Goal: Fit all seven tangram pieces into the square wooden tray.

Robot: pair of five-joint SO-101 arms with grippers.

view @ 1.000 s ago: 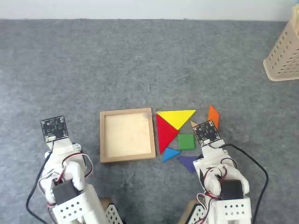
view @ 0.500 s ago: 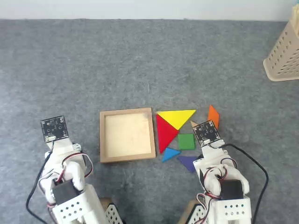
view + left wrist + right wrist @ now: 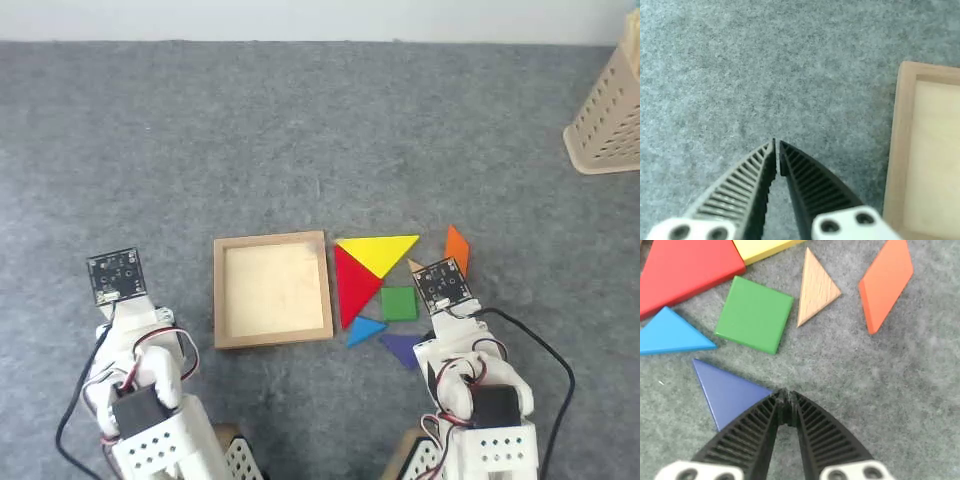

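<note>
Right wrist view: the right gripper is closed and empty, tips just beside the dark blue triangle, with the green square farther ahead. The left gripper, also closed and empty, sits beside the bare wooden tray, probably parked to leave it unobstructed.

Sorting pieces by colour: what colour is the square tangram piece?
The square piece is green; right wrist view shows it best.

**Both arms low, grippers closed**

From above: white left arm and white right arm side by side, wrists angled forward and down. Grey ribbed left gripper: tips together. Black ribbed right gripper: tips together, nothing held.
</note>
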